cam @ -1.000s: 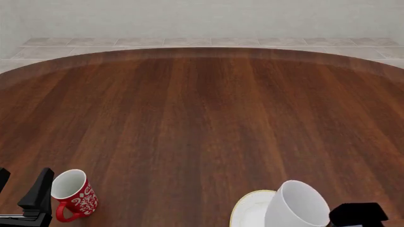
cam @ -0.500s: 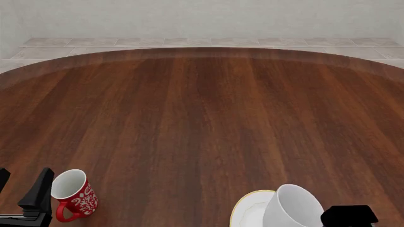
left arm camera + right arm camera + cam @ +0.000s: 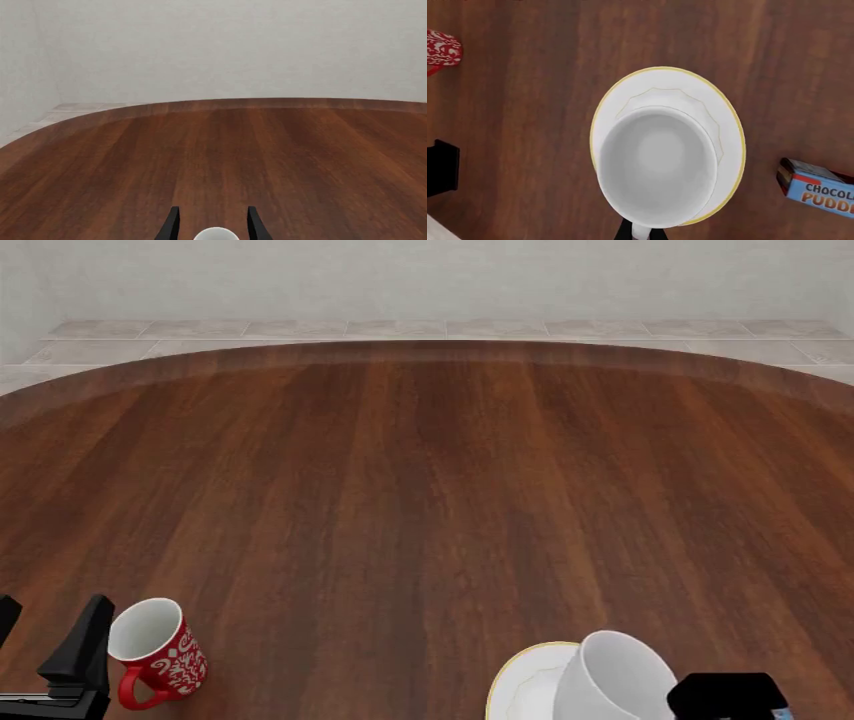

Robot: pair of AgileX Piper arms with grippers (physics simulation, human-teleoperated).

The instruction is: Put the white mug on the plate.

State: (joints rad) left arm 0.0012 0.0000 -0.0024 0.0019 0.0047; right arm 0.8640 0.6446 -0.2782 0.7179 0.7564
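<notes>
The white mug [image 3: 657,165] hangs mouth-up over the plate [image 3: 667,85], covering most of it. I cannot tell whether it touches the plate. My right gripper [image 3: 640,233] is shut on the mug's handle. From the front, the white mug [image 3: 614,682] tilts over the plate [image 3: 525,685] at the near edge, with the right gripper [image 3: 727,698] just to its right. At the near left my left gripper [image 3: 47,640] stands open beside the red mug, holding nothing. The left gripper [image 3: 213,227] shows both fingers apart, with a small white rounded shape between them that I cannot identify.
A red mug [image 3: 154,652] with white lettering stands upright just right of the left gripper, also visible as the red mug [image 3: 440,47]. A blue chocolate pudding box [image 3: 817,187] lies near the plate. The brown wooden table [image 3: 427,490] stretches away to its curved far edge.
The right gripper has lowered the white mug toward the plate and shifted it slightly left and nearer. The left gripper and red mug have not moved.
</notes>
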